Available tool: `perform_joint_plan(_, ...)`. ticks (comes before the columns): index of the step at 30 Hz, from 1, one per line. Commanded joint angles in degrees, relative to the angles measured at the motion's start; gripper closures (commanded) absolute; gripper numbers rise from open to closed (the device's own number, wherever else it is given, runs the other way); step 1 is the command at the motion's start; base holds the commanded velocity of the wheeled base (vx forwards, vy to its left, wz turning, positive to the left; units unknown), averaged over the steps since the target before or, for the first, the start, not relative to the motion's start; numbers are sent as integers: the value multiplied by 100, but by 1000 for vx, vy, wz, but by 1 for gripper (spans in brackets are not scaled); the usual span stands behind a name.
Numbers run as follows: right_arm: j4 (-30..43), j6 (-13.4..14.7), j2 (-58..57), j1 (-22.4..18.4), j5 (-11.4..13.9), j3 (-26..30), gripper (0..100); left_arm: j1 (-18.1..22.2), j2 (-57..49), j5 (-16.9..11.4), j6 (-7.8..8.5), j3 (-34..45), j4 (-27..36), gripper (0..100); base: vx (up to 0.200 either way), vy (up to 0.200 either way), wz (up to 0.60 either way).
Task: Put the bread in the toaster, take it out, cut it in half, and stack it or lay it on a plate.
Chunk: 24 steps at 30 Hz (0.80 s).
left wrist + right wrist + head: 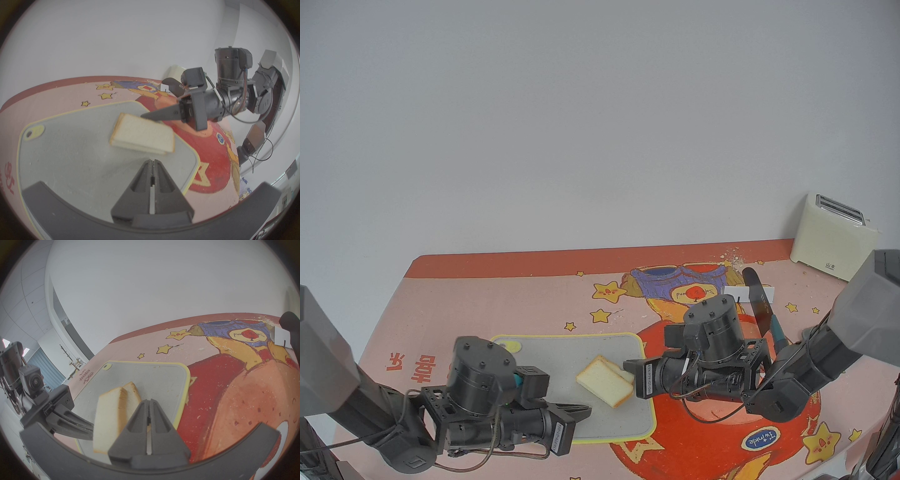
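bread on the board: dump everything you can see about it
The bread is two pale rectangular halves with tan crust, stacked flat and slightly offset, on the grey cutting board near its right edge. The right end effector, shut, sits at its edge; contact can't be told. The left end effector, shut, is just short of it.

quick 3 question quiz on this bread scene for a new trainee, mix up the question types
1. True or false: the bread lies on the cutting board.
2. Multiple choice: the toaster stands A) farther back and to the right of the board, B) on the board, C) to the left of the board.
3. Fill in: the fingers of the left hand and the right hand are both ____.

Key: 1 true; 2 A; 3 shut.
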Motion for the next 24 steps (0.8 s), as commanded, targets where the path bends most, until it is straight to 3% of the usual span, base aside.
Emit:
perform_joint_plan(1, 17, 14, -10, -22, -122, 141, 100, 262, -1414, -111, -504, 433, 41, 100, 0, 0, 0)
perform_joint_plan(3, 17, 14, -36, 4, -245, 228, 100, 517, -1880, -401, -715, 539, 50, 100, 0, 0, 0)
perform_joint_plan(4, 25, 14, -116, 22, -289, 281, 100, 781, -2118, -683, -829, 548, 121, 100, 0, 0, 0)
perform_joint_plan(9, 184, 216, -291, 66, -297, 220, 100, 1563, -2654, -1518, -1207, 346, 780, 100, 0, 0, 0)
perform_joint_plan(13, 781, 594, -291, 242, -297, -123, 100, 1941, -2900, -1816, -1488, -103, 1711, 100, 0, 0, 0)
perform_joint_plan(14, 843, 638, -283, 259, -297, -158, 100, 2002, -2909, -1851, -1497, -173, 1817, 0, 0, 0, 0)
perform_joint_plan(16, 1036, 761, -256, 356, -297, -290, 100, 2336, -2917, -2089, -1506, -472, 2291, 0, 0, 0, 0)
perform_joint_plan(20, 1027, 787, -36, 453, -306, -360, 100, 3101, -2891, -2950, -1532, -911, 3100, 0, 0, 0, 0)
perform_joint_plan(24, 1036, 796, 25, 488, -306, -352, 100, 3496, -2803, -3100, -1515, -1122, 3478, 0, 0, 0, 0)
